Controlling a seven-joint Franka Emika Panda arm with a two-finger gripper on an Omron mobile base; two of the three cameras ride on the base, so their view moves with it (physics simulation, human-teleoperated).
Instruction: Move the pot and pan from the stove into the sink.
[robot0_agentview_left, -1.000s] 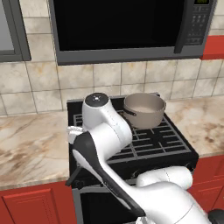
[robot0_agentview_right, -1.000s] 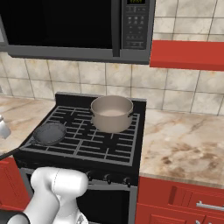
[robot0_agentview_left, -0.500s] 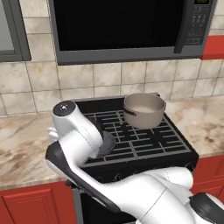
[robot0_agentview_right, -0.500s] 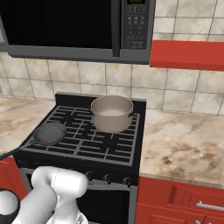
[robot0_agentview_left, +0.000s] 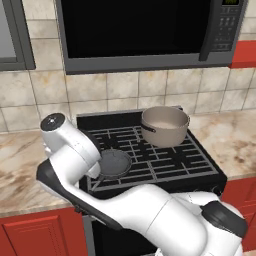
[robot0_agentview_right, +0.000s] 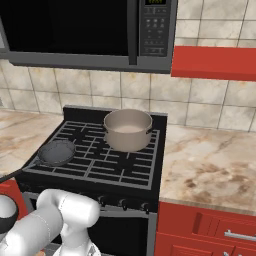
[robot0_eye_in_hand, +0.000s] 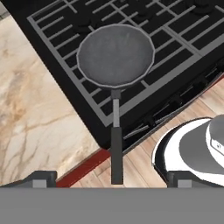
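Observation:
The beige pot (robot0_agentview_left: 165, 126) (robot0_agentview_right: 128, 130) stands on the back right of the black stove (robot0_agentview_left: 165, 167) (robot0_agentview_right: 115, 167). On the front left grate lies the small dark pan (robot0_agentview_left: 114, 163) (robot0_agentview_right: 56, 152) (robot0_eye_in_hand: 115, 54). Its long thin handle (robot0_eye_in_hand: 116, 140) sticks out past the stove's front edge. My gripper (robot0_eye_in_hand: 113, 178) is open, off the stove's front left corner and looking down at the pan. The handle's end lies between the two fingertips (robot0_eye_in_hand: 41, 178), and I see no contact with them. The sink is out of view.
A black microwave (robot0_agentview_left: 135, 30) hangs over the stove. Marble counter runs to the left (robot0_agentview_left: 20, 165) and right (robot0_agentview_right: 210, 165), with red cabinets (robot0_agentview_right: 210, 230) below. My own white arm (robot0_agentview_left: 75, 155) covers the stove's left edge in the left base view.
My arm has swung left and down off the stove's front left corner. Pot and pan have not moved.

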